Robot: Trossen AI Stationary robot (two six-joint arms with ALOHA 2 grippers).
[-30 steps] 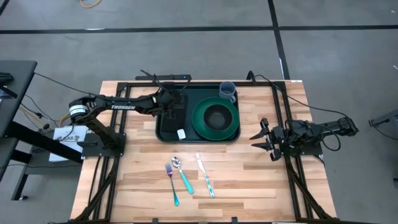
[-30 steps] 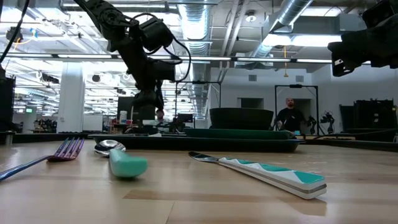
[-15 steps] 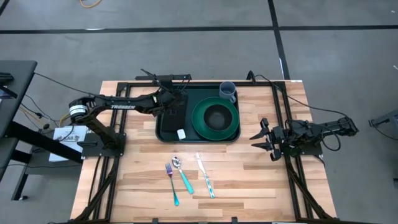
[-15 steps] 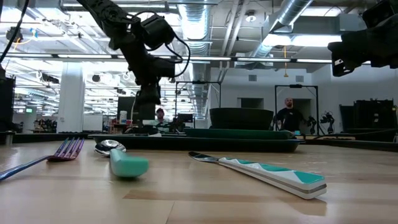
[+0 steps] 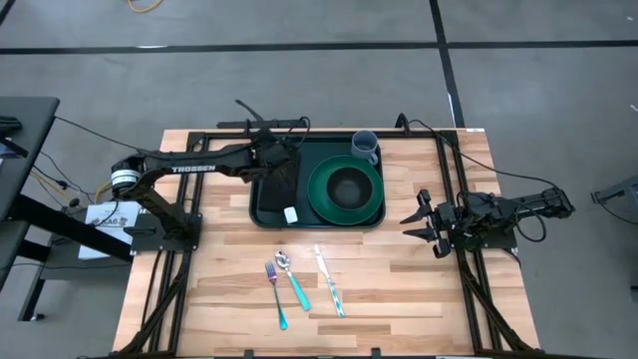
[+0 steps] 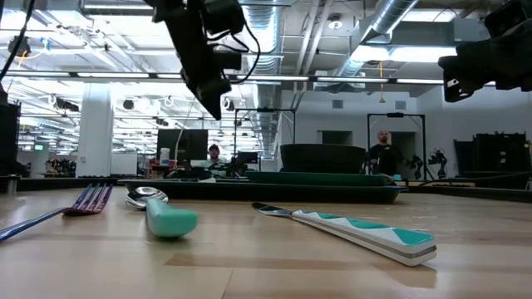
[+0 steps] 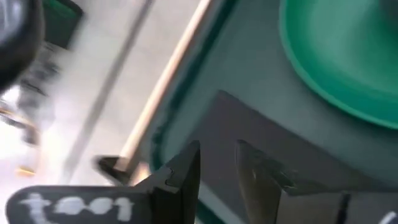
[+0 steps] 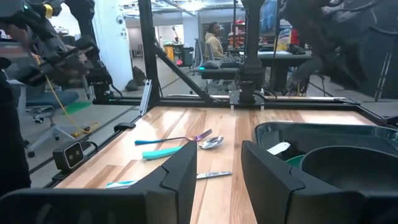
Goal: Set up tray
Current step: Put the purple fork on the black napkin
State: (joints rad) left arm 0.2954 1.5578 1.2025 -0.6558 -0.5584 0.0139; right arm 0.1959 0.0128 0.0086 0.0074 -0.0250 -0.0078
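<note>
The dark green tray [image 5: 261, 214] lies at the table's far middle. It carries a round green plate [image 5: 321, 194] with a dark bowl [image 5: 347, 186], a grey-blue cup [image 5: 365, 146] in its far right corner, and a black napkin [image 5: 276, 189] lying flat on its left part. My left gripper [image 5: 288, 166] hangs open and empty above the napkin [image 7: 261, 130], well clear of the tray in the low view [image 6: 226, 104]. My right gripper [image 5: 417, 231] waits open at the table's right side, right of the tray.
A fork [image 5: 273, 274], a teal-handled spoon [image 5: 292, 282] and a knife [image 5: 330, 284] lie side by side on the wood near the table's near edge. A small white tag [image 5: 290, 214] lies in the tray's near left part. Black frame rails run along both table sides.
My left gripper has risen from just above the tray's left part to well above it and has tipped as it rose. The napkin stays flat in the tray.
</note>
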